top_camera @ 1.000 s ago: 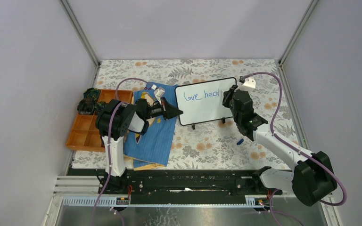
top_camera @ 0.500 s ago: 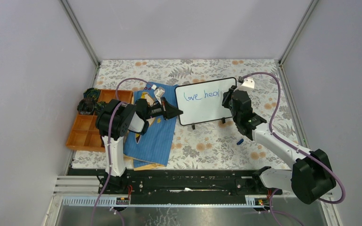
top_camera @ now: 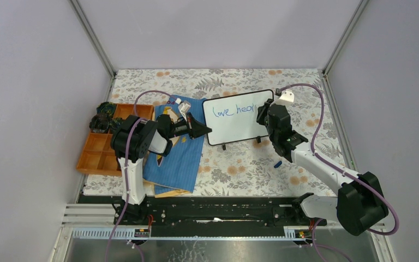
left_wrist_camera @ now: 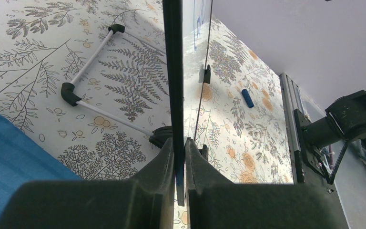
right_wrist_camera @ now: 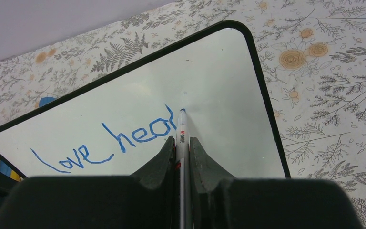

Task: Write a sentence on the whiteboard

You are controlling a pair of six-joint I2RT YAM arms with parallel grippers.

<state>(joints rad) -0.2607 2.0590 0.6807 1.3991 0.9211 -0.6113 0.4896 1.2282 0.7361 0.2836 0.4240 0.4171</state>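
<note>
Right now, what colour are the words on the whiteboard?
Blue. The words on the whiteboard show best in the right wrist view.

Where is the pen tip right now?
In the right wrist view, the pen, held in the right gripper, has its tip on the whiteboard, right of centre, just past the blue writing.

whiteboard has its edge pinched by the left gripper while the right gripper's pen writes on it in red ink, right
Not quite: the ink is blue, not red. The right wrist view shows blue letters on the whiteboard at the tip of the pen that the right gripper holds. The rest stands: the left gripper does pinch the board's edge.
</note>
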